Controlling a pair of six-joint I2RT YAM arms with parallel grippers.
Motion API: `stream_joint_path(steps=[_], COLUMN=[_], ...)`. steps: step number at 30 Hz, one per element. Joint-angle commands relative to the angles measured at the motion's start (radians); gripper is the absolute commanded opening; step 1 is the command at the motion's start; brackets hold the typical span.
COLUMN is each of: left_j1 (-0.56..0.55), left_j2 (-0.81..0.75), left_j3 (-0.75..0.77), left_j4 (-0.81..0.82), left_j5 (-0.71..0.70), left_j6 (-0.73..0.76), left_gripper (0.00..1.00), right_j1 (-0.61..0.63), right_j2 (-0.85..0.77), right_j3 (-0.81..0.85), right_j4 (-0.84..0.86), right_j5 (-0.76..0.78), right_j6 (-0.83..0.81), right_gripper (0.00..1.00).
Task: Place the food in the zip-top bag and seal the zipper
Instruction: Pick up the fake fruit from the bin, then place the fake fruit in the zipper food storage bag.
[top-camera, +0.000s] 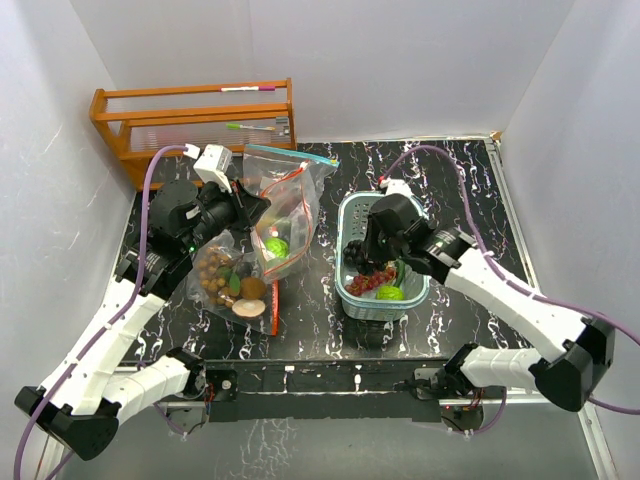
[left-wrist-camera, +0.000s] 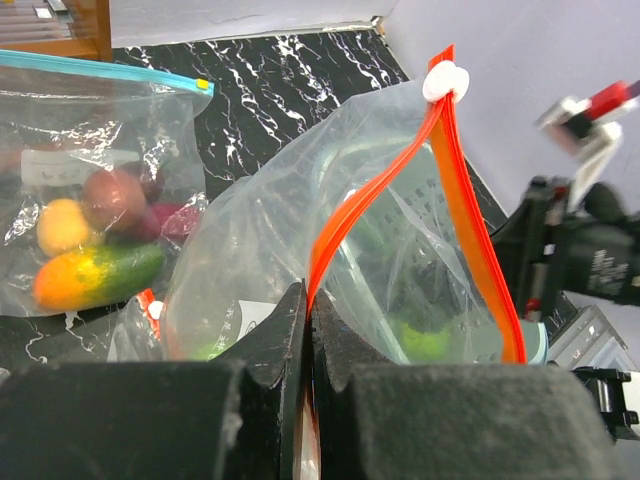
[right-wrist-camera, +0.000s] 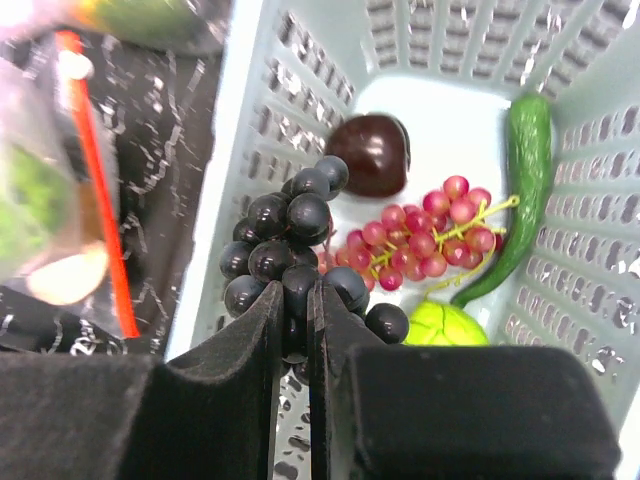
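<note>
Black grapes (right-wrist-camera: 285, 240) sat pinched in your right gripper (right-wrist-camera: 296, 295) inside the basket (right-wrist-camera: 255, 130), more food (right-wrist-camera: 430, 235) beside them; left of the basket, your left gripper (left-wrist-camera: 308, 305) clamped the unsealed, part-filled zip-top bag (left-wrist-camera: 260, 230).

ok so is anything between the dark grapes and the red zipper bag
only the basket wall beside the dark grapes in the right claw; lift over it. nothing else visible before the red zipper bag, held by the left claw

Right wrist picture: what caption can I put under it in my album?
Right end effector pinching dark grapes in the teal basket, red grapes beside.
</note>
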Motion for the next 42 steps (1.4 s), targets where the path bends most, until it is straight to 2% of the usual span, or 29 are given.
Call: stream_joint_path(steps=[1,7,16,25,30,42], left_j1=[-0.004,-0.004,-0.006,-0.013,-0.024,-0.061], left_j2=[-0.011,0.023,0.102,0.179,0.212,0.278], left_j3=[-0.014,-0.047,-0.122,-0.131,-0.131,-0.170], left_j4=[0.018,0.052,0.128,0.197,0.232,0.309], left_j5=[0.003,0.025,0.065,0.104,0.113,0.116], left_j6=[-0.005,-0.026,-0.048,-0.070,-0.078,-0.104], left_gripper=[0.00,0.00,0.00,0.00,0.00,0.00], right_j1=[-0.003,-0.003,-0.004,-0.003,-0.004,-0.003], right_j2=[-0.064,-0.115,-0.105,-0.022,0.035,0.066], right_j3=[0.088,0.161,0.388,0.527,0.546,0.464], right_j4=[-0.042,-0.057,-0.100,-0.005,0.091,0.209], right_j5=[0.025,0.032,0.060,-0.100,-0.226,-0.340], right_j6=[-0.051,-0.073,-0.130,-0.168,-0.162,-0.111], right_gripper=[0.08,0.08,0.08,0.08,0.08,0.08])
